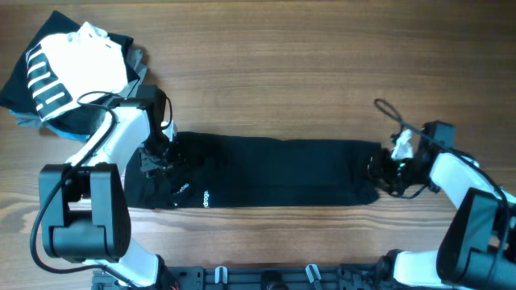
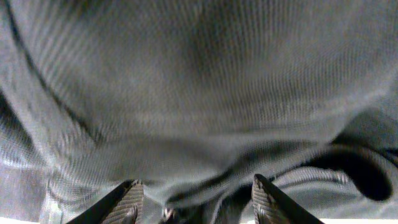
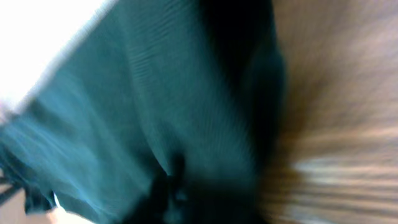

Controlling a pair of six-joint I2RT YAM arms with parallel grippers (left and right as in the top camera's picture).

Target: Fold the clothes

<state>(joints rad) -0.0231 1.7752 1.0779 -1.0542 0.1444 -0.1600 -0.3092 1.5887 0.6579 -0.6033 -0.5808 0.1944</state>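
Shirt [image 2: 199, 93] fills my wrist views, a long band on the wood table [image 1: 282, 64].
My left gripper [image 1: 160, 157] gapes on one end; my right gripper [image 1: 385, 167] is at the other, its grip too blurred to tell.

Count: one black T-shirt [image 1: 274, 173], a single long band across the middle of the frame. One heap of other clothing [image 1: 76, 64] at upper left, pieces not separable by eye. Two arms, left arm [image 1: 113, 137] at lower left and right arm [image 1: 455, 173] at lower right; two grippers, left gripper [image 1: 157, 157] and right gripper [image 1: 383, 169]; one wooden table [image 1: 282, 72]; one black cable loop [image 1: 387, 109] at upper right.
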